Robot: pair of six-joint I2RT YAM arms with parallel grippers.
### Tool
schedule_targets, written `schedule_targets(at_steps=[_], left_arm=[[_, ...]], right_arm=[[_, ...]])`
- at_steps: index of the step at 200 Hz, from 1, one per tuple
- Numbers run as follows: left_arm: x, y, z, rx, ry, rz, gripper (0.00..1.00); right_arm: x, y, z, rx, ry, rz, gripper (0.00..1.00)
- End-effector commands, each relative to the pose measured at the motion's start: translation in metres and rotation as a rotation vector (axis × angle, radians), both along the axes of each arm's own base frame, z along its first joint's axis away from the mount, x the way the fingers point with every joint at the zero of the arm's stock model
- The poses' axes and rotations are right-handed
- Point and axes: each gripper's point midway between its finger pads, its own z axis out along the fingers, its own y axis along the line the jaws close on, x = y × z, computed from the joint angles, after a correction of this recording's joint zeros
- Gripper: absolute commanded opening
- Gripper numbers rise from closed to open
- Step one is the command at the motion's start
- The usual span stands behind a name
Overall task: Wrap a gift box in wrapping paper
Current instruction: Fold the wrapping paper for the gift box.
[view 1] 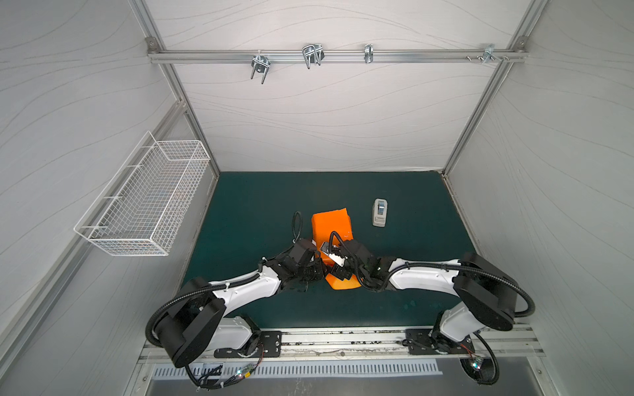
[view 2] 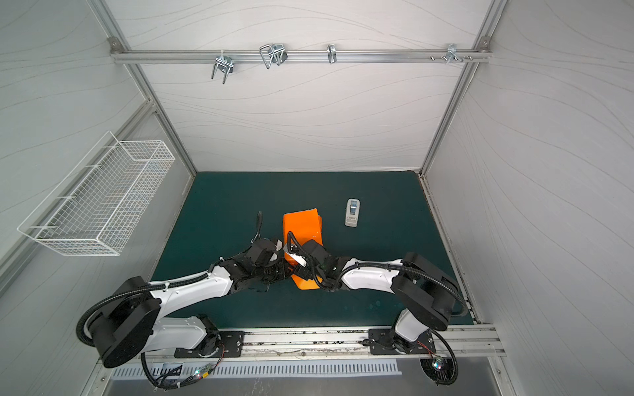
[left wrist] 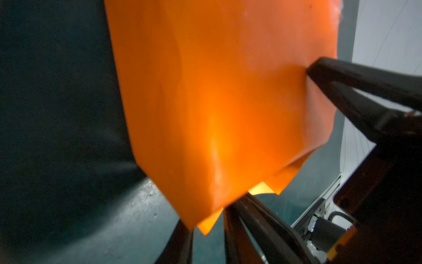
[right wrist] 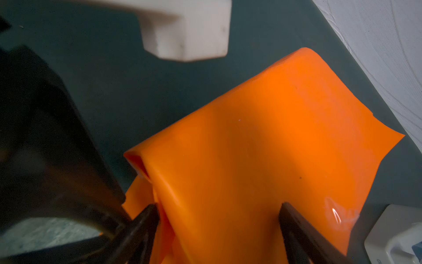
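The wrapping paper (view 1: 331, 224) lay folded into a loose sleeve on the green mat (view 1: 257, 205). Its near end sat between the two pincers and the rest ran away beyond them. The gift box showed nowhere; I judged it to be inside that sleeve. The right pincer (right wrist: 219, 205) stood wide apart astride the near end, one finger at the folded edge and the other on the upper face. The left pincer (left wrist: 206, 220), just beside it, had its fingers close together at a lower corner of the paper; whether they nipped it I could not tell.

As I judged it, a slack hold at that corner could let the flap spring back and the sleeve open. A hard squeeze from the right pincer could crumple the paper or push the box out of the far end. The pincers also sat near enough to knock each other.

The tape dispenser (view 1: 379, 212) stood beyond the right pincer, on its outer side. The wire basket (view 1: 151, 199) hung on the wall, well apart from the left pincer, and I could make out nothing in it.
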Motion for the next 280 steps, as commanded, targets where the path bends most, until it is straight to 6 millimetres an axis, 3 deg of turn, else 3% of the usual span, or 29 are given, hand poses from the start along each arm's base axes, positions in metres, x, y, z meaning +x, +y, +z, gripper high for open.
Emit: schedule_targets(at_steps=[1,32,58,86,125,153,187,280], left_arm=[[-0.003,0.016,0.018,0.094,-0.044,-0.024,0.26],[-0.004,0.052,0.033,0.274,-0.114,-0.012,0.34],[0.005,0.062,0.034,0.352,-0.191,-0.033,0.41],[0.014,0.046,0.025,0.350,-0.190,-0.094,0.42],[0.011,0.016,0.004,0.221,-0.114,-0.129,0.20],[0.008,-0.003,0.007,0.001,-0.085,-0.036,0.10],[0.011,-0.007,-0.004,-0.077,-0.046,0.047,0.03],[0.006,-0.012,-0.036,-0.078,0.012,0.084,0.02]], right_arm=[[-0.016,-0.016,-0.038,-0.102,0.086,0.019,0.83],[-0.017,-0.016,-0.040,-0.105,0.091,0.017,0.83],[-0.018,-0.017,-0.038,-0.099,0.092,0.016,0.82],[-0.020,-0.017,-0.038,-0.093,0.103,0.019,0.82],[-0.022,-0.015,-0.034,-0.077,0.117,0.027,0.82],[-0.024,-0.015,-0.037,-0.076,0.126,0.027,0.82],[-0.025,-0.015,-0.040,-0.083,0.128,0.027,0.81],[-0.027,-0.015,-0.041,-0.083,0.132,0.026,0.81]])
